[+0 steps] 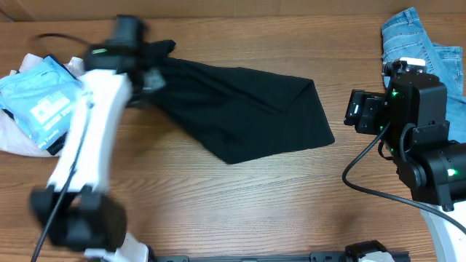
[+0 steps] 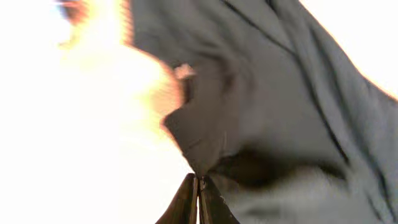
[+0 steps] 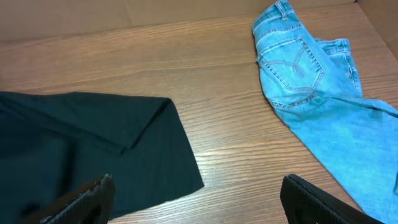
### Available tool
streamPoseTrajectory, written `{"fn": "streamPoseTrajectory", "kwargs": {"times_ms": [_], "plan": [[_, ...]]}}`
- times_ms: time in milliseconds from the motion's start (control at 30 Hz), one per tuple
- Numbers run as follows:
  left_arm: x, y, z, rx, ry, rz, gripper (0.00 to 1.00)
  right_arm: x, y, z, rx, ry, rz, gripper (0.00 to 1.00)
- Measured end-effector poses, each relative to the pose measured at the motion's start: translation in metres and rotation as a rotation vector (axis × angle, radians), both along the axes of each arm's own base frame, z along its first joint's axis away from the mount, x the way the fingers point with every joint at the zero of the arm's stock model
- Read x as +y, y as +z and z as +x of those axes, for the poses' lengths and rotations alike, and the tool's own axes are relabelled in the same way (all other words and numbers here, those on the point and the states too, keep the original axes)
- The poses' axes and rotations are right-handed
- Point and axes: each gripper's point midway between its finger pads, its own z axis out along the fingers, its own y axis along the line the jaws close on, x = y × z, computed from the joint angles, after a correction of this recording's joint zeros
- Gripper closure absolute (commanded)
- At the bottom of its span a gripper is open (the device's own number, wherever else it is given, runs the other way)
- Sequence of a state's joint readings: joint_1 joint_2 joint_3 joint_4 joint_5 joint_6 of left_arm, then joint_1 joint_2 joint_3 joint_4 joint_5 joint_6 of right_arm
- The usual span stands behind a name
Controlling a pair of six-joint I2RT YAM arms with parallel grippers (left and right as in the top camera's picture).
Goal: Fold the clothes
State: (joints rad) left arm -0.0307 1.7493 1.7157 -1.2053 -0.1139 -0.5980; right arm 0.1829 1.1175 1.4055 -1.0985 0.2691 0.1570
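The left fingers were clenched on a fold of the black T-shirt at its upper left end, near a sky-blue garment with white print. The shirt lay rumpled across the middle of the wooden surface, with one part doubled over at its right. The right fingers stood spread wide and empty near that right edge. Light-blue denim jeans lay at the far right.

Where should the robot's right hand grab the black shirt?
Probably the free right corner of the black T-shirt, nearest the open right gripper. It lies flat with its edge facing that arm, so come in low from the right. The left gripper pinches the opposite end.
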Motion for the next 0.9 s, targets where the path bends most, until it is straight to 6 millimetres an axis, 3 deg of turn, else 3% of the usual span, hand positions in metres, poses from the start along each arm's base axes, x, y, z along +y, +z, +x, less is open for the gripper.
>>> {"fn": "streamPoseTrajectory", "kwargs": {"times_ms": [33, 67, 100, 233, 367, 667, 767, 900], "plan": [[0.012, 0.009, -0.008, -0.005, 0.026, 0.008, 0.81, 0.0, 0.0, 0.0, 0.002, 0.0, -0.001, 0.11], [0.025, 0.017, -0.017, -0.004, 0.051, 0.015, 0.39, 0.0, -0.001, 0.001, 0.005, 0.0, -0.001, 0.11], [0.035, 0.021, -0.024, 0.001, 0.071, 0.021, 0.2, 0.0, -0.002, 0.001, 0.006, 0.0, -0.001, 0.11], [0.052, 0.016, -0.039, 0.06, 0.083, 0.018, 0.18, 0.001, -0.006, 0.004, 0.021, 0.0, -0.004, 0.11], [0.051, 0.008, -0.04, 0.095, 0.057, -0.004, 0.16, 0.001, -0.011, 0.007, 0.039, 0.001, -0.007, 0.11], [0.002, 0.001, -0.024, 0.074, -0.088, -0.145, 0.06, 0.001, -0.012, 0.007, 0.043, 0.001, -0.008, 0.11], [-0.016, -0.017, -0.019, 0.126, -0.158, -0.143, 0.02, 0.001, -0.014, 0.006, 0.054, 0.001, -0.01, 0.11], [-0.031, -0.058, -0.01, 0.224, -0.308, -0.119, 0.0, 0.001, -0.015, 0.004, 0.06, 0.0, -0.011, 0.11]]}}
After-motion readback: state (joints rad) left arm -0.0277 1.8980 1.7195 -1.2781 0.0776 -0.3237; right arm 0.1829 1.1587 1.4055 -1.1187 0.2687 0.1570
